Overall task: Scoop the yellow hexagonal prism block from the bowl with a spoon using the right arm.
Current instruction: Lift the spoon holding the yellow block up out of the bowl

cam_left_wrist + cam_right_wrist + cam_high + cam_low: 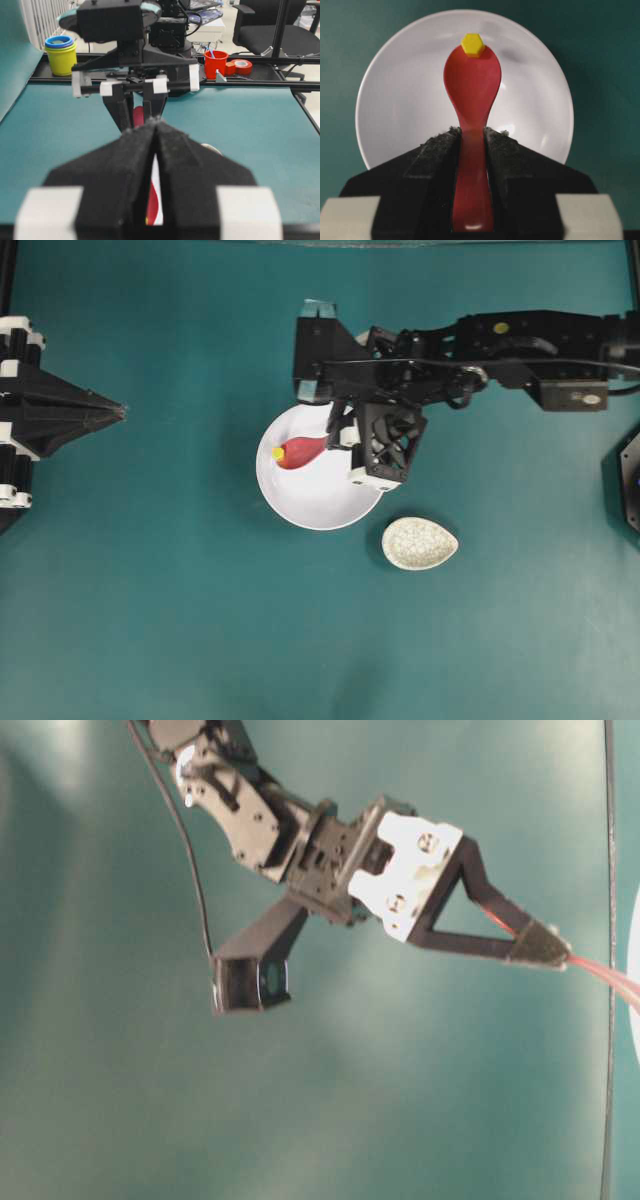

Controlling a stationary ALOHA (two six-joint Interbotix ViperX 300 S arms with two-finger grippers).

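At spoon tip: yellow block; end effector behind

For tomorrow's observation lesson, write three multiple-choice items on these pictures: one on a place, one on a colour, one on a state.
1. Where is the yellow block?
A. at the tip of the spoon, over the bowl
B. in the speckled dish
C. on the bare table

2. What colour is the spoon?
A. blue
B. red
C. white

3. How is the right pincer?
A. wide open and empty
B. out of sight
C. shut on the spoon's handle

Key: 1 A, the right wrist view shows the block at the spoon's far tip; 2 B, glossy red there; 3 C, the padded fingers press the handle from both sides.
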